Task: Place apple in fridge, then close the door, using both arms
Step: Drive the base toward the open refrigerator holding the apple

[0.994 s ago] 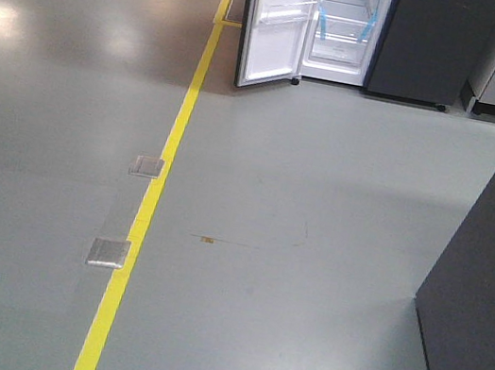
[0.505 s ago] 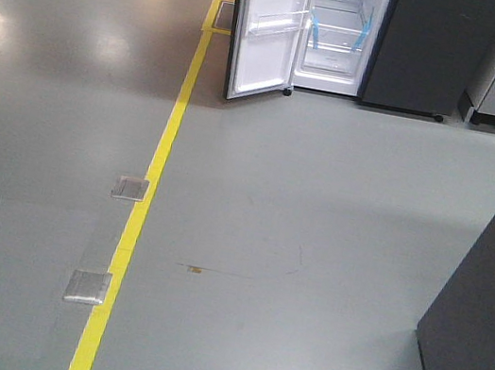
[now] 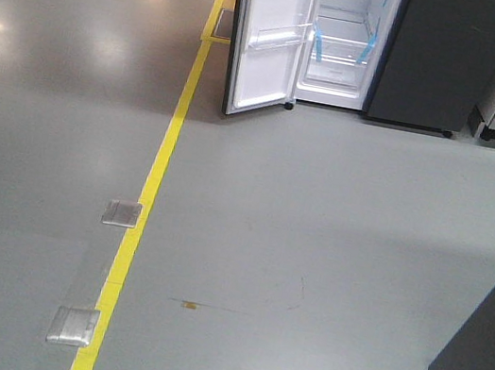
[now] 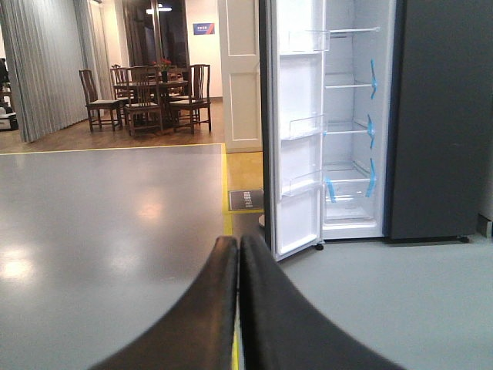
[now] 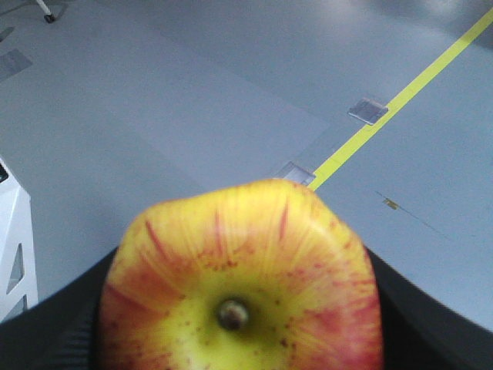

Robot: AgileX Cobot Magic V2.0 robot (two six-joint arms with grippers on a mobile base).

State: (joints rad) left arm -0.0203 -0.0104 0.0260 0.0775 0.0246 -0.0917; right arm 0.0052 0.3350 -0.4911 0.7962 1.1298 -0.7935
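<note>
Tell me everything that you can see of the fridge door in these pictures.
The door is tall and narrow, with a dark grey outer edge and a white, plastic-looking inner lining. Three clear plastic bins sit one above another on the lining, and all look empty. The door stands upright and wide open, hinged at the left side of the fridge. Its lower end hangs close to the grey floor. Nothing else touches it.

Overhead light was even and fairly bright, leaving pale glare patches on the glossy floor (image 3: 320,207) at the left and a soft shadow beside the door (image 3: 272,46). The white inside of the fridge (image 3: 340,67) looked nearly blown out. The apple (image 5: 243,285) sat too close and slightly soft, and the left gripper (image 4: 239,243) was a dark, blurred shape.
</note>
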